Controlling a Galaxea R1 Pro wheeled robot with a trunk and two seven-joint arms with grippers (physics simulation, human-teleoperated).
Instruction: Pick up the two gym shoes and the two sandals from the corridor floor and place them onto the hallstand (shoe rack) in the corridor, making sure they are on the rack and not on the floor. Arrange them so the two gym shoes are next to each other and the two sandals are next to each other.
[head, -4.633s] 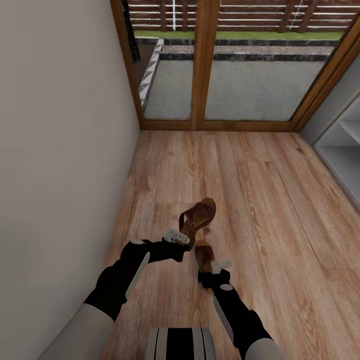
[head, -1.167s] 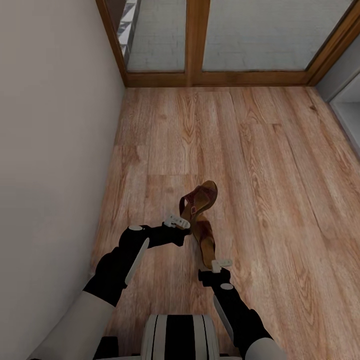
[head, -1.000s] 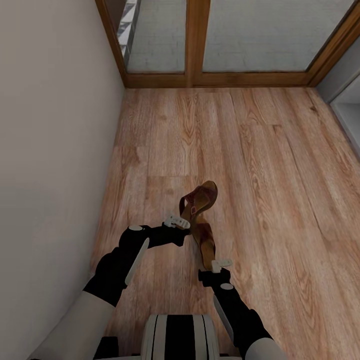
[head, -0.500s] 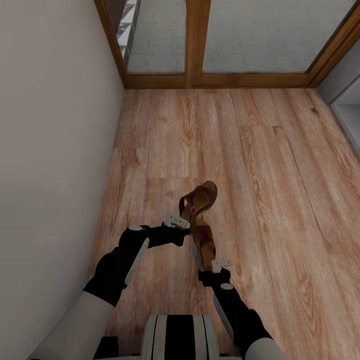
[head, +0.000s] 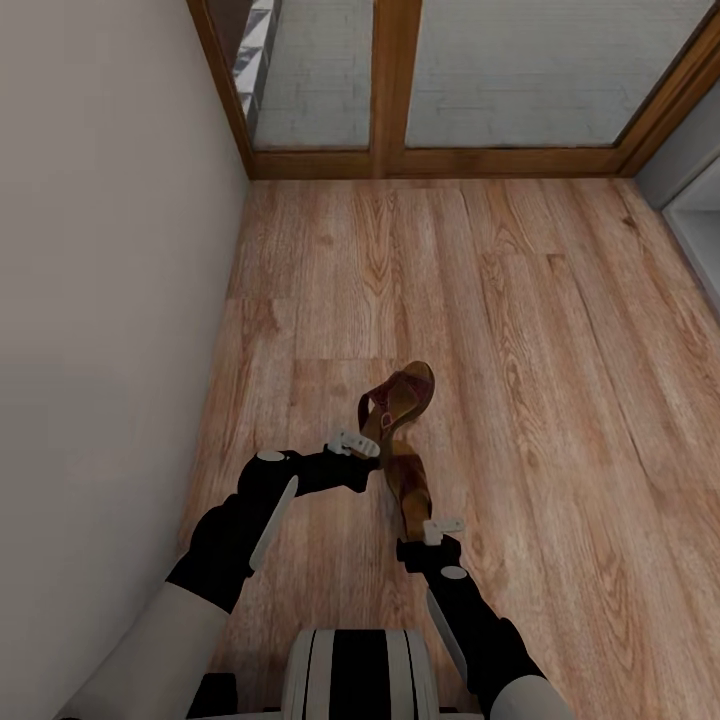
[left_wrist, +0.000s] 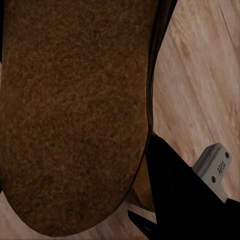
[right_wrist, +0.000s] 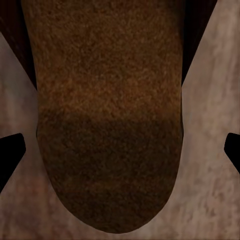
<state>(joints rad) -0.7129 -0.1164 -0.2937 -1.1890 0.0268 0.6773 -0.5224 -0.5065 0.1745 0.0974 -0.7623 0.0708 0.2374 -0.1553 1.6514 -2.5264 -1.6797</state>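
My left gripper (head: 366, 447) is shut on one dark brown sandal (head: 402, 398), holding it tilted up off the corridor floor (head: 560, 400). Its tan footbed (left_wrist: 75, 115) looms close in the left wrist view beside a black finger (left_wrist: 172, 195). The other sandal (head: 406, 485) lies flat on the floor just in front of my right gripper (head: 438, 528). In the right wrist view its footbed (right_wrist: 107, 100) sits between the spread black fingertips (right_wrist: 10, 157), which stand apart from its sides. The gym shoes are out of view.
A plain wall (head: 100, 300) runs close along the left. Wood-framed glass doors (head: 390, 90) close off the far end. A pale grey-white unit's corner (head: 695, 215) shows at the right edge; I cannot tell if it is the hallstand. Bare planks stretch to the right.
The whole view has tilted down since the oldest frame and the floor slid slightly away from me. The floor sandal shifted with the planks; both arms keep their pose.
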